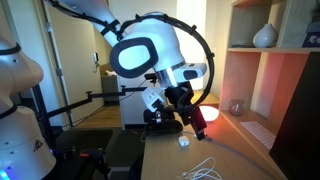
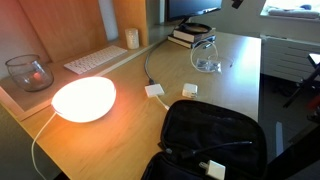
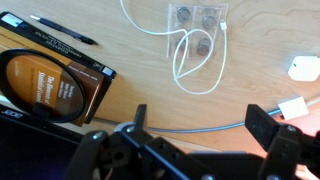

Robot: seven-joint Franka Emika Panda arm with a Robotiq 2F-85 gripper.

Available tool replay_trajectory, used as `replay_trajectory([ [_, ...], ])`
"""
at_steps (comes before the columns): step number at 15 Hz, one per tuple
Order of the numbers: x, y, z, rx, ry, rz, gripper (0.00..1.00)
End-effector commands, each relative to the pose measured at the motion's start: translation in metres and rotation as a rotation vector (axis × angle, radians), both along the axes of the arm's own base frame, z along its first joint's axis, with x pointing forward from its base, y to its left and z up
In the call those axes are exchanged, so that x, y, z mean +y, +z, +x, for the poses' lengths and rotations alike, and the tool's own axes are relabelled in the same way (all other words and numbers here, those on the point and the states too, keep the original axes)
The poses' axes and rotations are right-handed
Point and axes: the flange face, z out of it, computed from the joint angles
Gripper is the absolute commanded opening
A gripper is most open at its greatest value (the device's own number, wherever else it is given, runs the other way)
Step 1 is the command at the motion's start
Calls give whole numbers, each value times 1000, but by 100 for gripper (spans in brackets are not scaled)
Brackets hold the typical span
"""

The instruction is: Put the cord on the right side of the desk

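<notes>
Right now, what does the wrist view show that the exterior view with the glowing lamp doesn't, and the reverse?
Only the wrist view: a black pen beside the book, and the gripper with its jaws open and empty above the desk.
Only that exterior view: the glowing lamp, the keyboard, a glass bowl and a black bag.
Both: the cord lying in loose loops on the desk, the book, and a small white block.
</notes>
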Motion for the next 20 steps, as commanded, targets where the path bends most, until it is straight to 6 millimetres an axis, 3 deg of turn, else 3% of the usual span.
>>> replay_trajectory([
  [1,0,1,0,1,0,0,100],
  [14,0,1,0,1,0,0,100],
  [20,-13,-15,23,75,-3,-30,100],
])
